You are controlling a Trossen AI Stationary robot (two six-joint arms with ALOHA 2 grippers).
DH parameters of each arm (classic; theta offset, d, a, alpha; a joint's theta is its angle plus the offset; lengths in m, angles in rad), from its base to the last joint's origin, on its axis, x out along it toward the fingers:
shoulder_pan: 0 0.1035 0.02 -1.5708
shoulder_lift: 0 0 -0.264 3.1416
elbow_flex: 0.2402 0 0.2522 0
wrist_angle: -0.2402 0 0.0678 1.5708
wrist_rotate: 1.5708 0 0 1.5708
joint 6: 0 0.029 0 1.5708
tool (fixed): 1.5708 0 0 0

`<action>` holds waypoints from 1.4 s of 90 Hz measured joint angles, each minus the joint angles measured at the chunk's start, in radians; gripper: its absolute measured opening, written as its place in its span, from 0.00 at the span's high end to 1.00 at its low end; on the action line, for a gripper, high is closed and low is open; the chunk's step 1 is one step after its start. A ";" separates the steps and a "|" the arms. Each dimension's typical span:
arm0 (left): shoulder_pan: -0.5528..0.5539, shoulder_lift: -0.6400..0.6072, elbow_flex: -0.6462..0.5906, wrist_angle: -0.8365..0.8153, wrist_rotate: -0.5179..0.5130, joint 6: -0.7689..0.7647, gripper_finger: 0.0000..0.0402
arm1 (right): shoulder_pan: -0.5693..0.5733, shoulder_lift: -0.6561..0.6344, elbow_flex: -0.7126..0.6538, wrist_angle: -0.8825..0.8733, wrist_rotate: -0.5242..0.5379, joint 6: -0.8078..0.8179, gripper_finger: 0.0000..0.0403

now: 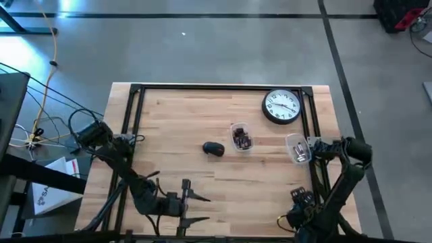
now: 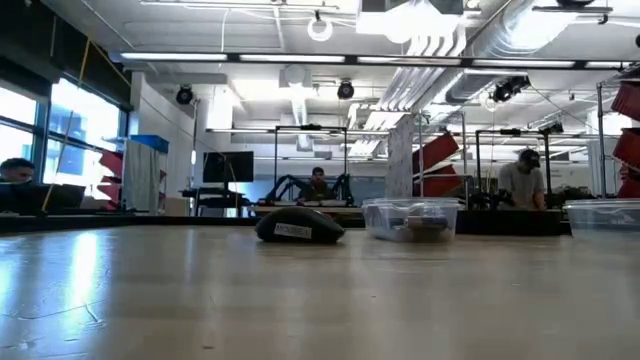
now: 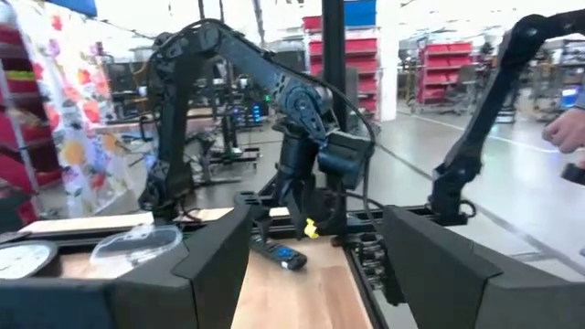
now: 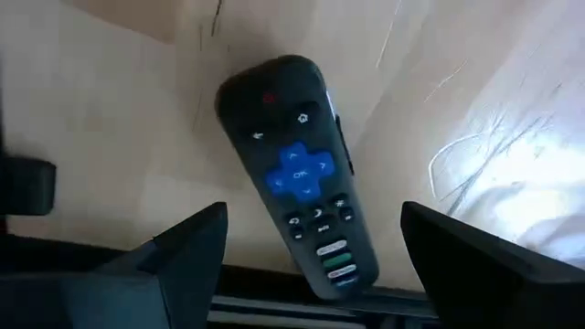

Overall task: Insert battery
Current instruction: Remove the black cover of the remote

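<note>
The task looks barely begun — nothing in these views shows a battery seated anywhere.

The right gripper [image 4: 311,265] hangs just above the remote control [image 4: 297,174], which lies buttons-up on the worktop [image 1: 202,115] at its near right corner. Its two fingers stand wide apart, one to each side of the remote, and nothing is held between them. In the high view the right arm is folded down over that corner, so the remote itself is mostly hidden there.

The left gripper [image 1: 196,208] waits low at the near edge, left of centre, with its fingers spread and empty, pointing across the worktop toward the right arm.

Near the middle of the worktop sits a clear tub [image 1: 241,136] holding small dark pieces — probably the batteries, though they are too small to tell. A second clear container [image 1: 297,148] lies near the right edge, a dark computer mouse [image 1: 214,149] rests just left of the tub, and a wall clock [image 1: 281,106] lies flat at the far right.

By the look of it, everything remains: the remote faces up and its battery cover is not visible, so turning it over, opening it, fetching a cell and pressing it home are all still ahead.
</note>
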 joint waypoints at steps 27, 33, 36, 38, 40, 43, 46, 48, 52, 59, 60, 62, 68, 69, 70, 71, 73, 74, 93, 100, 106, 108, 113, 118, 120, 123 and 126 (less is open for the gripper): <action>0.007 0.000 0.000 -0.003 -0.019 0.073 0.43 | -0.014 -0.004 -0.159 0.153 -0.120 -0.007 0.27; 0.007 0.000 0.000 -0.023 -0.023 0.077 0.43 | -0.028 -0.006 -0.180 0.159 -0.159 -0.005 0.27; 0.007 -0.001 0.000 -0.036 -0.023 0.080 0.43 | -0.034 -0.005 -0.184 0.163 -0.167 -0.019 0.28; 0.007 -0.004 0.000 -0.047 -0.023 0.084 0.43 | -0.039 -0.005 -0.187 0.166 -0.172 -0.029 0.28; 0.007 -0.007 0.000 -0.059 -0.022 0.086 0.43 | -0.045 -0.005 -0.188 0.169 -0.176 -0.042 0.29; 0.007 -0.013 0.000 -0.070 -0.023 0.086 0.43 | -0.053 -0.005 -0.189 0.172 -0.182 -0.054 0.31; 0.009 -0.022 0.000 -0.084 -0.027 0.086 0.43 | -0.062 -0.005 -0.189 0.174 -0.189 -0.067 0.32; 0.008 -0.029 0.000 -0.093 -0.029 0.086 0.43 | -0.068 -0.005 -0.190 0.175 -0.191 -0.075 0.34; 0.008 -0.043 0.000 -0.122 -0.036 0.080 0.43 | -0.080 -0.004 -0.192 0.174 -0.192 -0.089 0.37; 0.008 -0.067 0.000 -0.195 -0.062 0.059 0.43 | -0.098 -0.003 -0.192 0.168 -0.190 -0.097 0.42; 0.008 -0.071 0.000 -0.208 -0.066 0.055 0.43 | -0.101 -0.003 -0.192 0.167 -0.190 -0.097 0.43; 0.008 -0.078 0.000 -0.231 -0.076 0.045 0.43 | -0.106 -0.002 -0.192 0.166 -0.191 -0.101 0.45; 0.001 -0.102 0.000 -0.292 -0.104 0.023 0.43 | -0.119 -0.002 -0.193 0.167 -0.190 -0.113 0.50; -0.001 -0.106 0.000 -0.301 -0.108 0.021 0.43 | -0.121 -0.002 -0.193 0.168 -0.189 -0.115 0.50; -0.002 -0.110 0.000 -0.311 -0.112 0.018 0.43 | -0.123 -0.002 -0.193 0.168 -0.188 -0.118 0.51; -0.004 -0.113 0.000 -0.320 -0.116 0.016 0.43 | -0.125 -0.002 -0.193 0.168 -0.187 -0.119 0.52; -0.008 -0.119 0.000 -0.335 -0.123 0.016 0.43 | -0.130 -0.002 -0.193 0.168 -0.186 -0.119 0.53; -0.010 -0.123 0.000 -0.343 -0.127 0.015 0.43 | -0.133 -0.002 -0.193 0.168 -0.186 -0.119 0.53; -0.066 -0.174 -0.022 -0.492 -0.298 0.006 0.43 | -0.226 0.001 -0.142 0.168 -0.131 -0.112 0.60; -0.071 -0.196 -0.063 -0.502 -0.354 0.005 0.43 | -0.262 -0.020 -0.112 0.166 -0.062 -0.111 0.60; -0.062 -0.224 -0.098 -0.491 -0.348 -0.009 0.43 | -0.286 -0.065 -0.101 0.172 0.029 -0.088 0.60; -0.057 -0.234 -0.112 -0.476 -0.335 -0.013 0.43 | -0.293 -0.084 -0.100 0.179 0.060 -0.074 0.60; -0.040 -0.250 -0.151 -0.418 -0.296 -0.008 0.43 | -0.308 -0.135 -0.104 0.213 0.147 -0.035 0.60; -0.019 -0.256 -0.193 -0.321 -0.238 0.023 0.43 | -0.318 -0.189 -0.115 0.261 0.232 0.007 0.60; -0.008 -0.256 -0.211 -0.273 -0.209 0.035 0.43 | -0.321 -0.211 -0.122 0.284 0.274 0.023 0.60; 0.009 -0.257 -0.238 -0.206 -0.160 0.052 0.43 | -0.324 -0.239 -0.130 0.317 0.331 0.041 0.60; 0.029 -0.254 -0.267 -0.141 -0.098 0.053 0.43 | -0.324 -0.266 -0.141 0.362 0.393 0.054 0.60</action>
